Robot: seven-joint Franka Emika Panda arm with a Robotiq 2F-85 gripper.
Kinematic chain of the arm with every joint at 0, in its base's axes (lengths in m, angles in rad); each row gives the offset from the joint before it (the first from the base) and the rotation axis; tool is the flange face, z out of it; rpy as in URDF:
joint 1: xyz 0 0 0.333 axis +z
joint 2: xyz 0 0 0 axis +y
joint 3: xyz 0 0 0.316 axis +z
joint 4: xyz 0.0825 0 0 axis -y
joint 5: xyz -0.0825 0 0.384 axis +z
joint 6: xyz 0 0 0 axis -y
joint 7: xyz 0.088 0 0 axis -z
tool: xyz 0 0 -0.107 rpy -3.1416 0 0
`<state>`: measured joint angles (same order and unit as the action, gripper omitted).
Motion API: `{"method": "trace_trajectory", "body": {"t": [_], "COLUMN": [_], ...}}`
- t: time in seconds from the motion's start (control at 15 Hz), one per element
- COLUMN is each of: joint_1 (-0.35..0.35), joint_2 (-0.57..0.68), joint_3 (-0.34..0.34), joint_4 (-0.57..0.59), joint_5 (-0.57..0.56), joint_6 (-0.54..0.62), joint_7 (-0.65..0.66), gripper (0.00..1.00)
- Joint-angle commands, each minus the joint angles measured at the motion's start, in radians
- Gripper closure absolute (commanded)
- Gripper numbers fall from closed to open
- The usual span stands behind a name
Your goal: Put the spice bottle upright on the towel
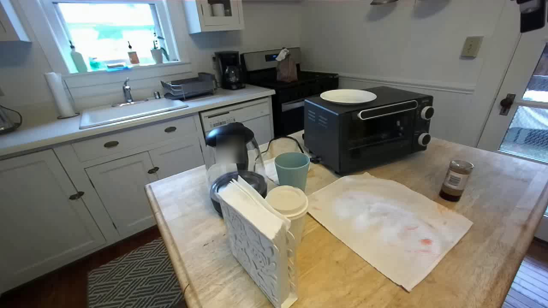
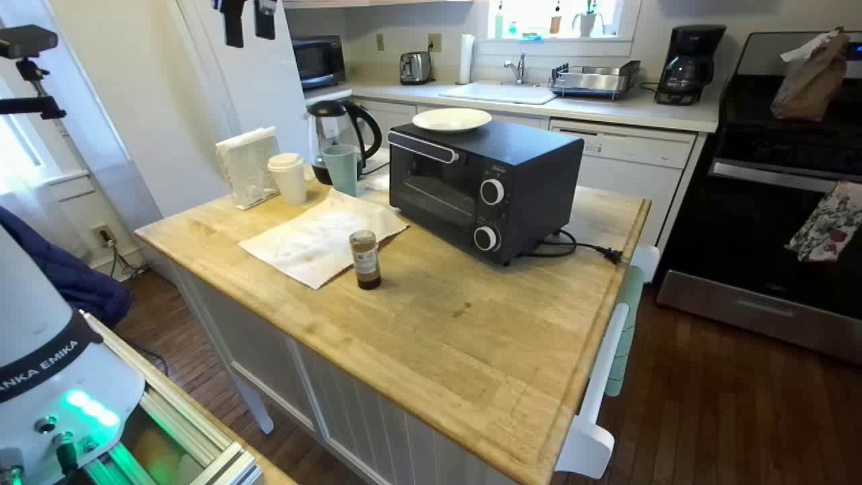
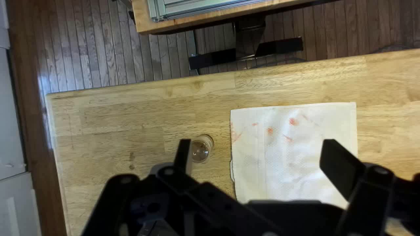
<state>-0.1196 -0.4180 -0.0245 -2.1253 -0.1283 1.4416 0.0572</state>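
Note:
The spice bottle (image 1: pixel 457 180) stands on end on the wooden table beside the towel, apart from it; it also shows in an exterior view (image 2: pixel 365 260) and in the wrist view (image 3: pixel 200 148). Its upper end looks clear and glassy, its lower end dark brown; I cannot tell which end is the lid. The white towel (image 1: pixel 385 222) with faint red stains lies flat; it also shows in an exterior view (image 2: pixel 323 236) and the wrist view (image 3: pixel 288 144). My gripper (image 3: pixel 256 142) is open and empty, high above the table; it also shows in an exterior view (image 2: pixel 249 23).
A black toaster oven (image 1: pixel 368 128) with a white plate (image 1: pixel 348 96) on top stands behind the towel. A blue-green cup (image 1: pixel 292 171), a white lidded cup (image 1: pixel 287 203), a kettle (image 1: pixel 235 167) and a napkin box (image 1: pixel 259 244) stand along the towel's other side.

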Motion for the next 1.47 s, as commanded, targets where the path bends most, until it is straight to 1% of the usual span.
{"method": "trace_trajectory", "body": {"t": [0.0,0.73,1.07,1.13,1.4], "joint_1": [0.016,0.016,0.029,0.029,0.046], "joint_2": [0.001,0.001,0.157,0.201,0.343], "joint_3": [-0.013,-0.013,-0.028,-0.026,-0.019], "joint_4": [0.003,0.003,0.009,0.012,0.023], "joint_5": [-0.004,-0.004,0.057,0.070,0.128], "joint_6": [-0.003,-0.003,-0.006,-0.005,0.006], "joint_7": [0.005,0.005,-0.015,0.001,-0.029], "gripper": [0.00,0.00,0.00,0.00,0.00]}}
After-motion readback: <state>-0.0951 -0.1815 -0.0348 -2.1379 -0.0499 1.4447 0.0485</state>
